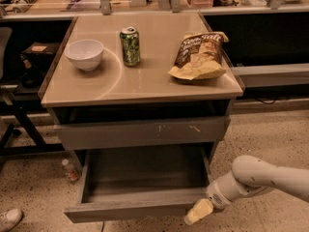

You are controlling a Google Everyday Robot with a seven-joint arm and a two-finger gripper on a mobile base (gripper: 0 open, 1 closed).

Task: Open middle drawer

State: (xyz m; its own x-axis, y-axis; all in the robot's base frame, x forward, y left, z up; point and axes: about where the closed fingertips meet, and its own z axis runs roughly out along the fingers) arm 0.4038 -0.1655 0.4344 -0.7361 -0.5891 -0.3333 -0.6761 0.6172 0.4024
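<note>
The inside of the pulled-out middle drawer [130, 210], at lower centre, can be reached from above, though headroom over its rear part is cut by the scratched grey front [140, 133] above it. The drawer's right front corner is occupied by the gripper [197, 212], and the floor at lower right is barred by the white arm [263, 178]. Open floor at lower left is interrupted by a small bottle [70, 169] and a shoe [8, 219]. On the tabletop [145, 88], the front strip is unobstructed; the rear is taken by a bowl [84, 54], a can [130, 46] and a chip bag [200, 56].

End effector [198, 211] beside middle drawer [130, 210] front, arm [270, 175] cropped at right edge
</note>
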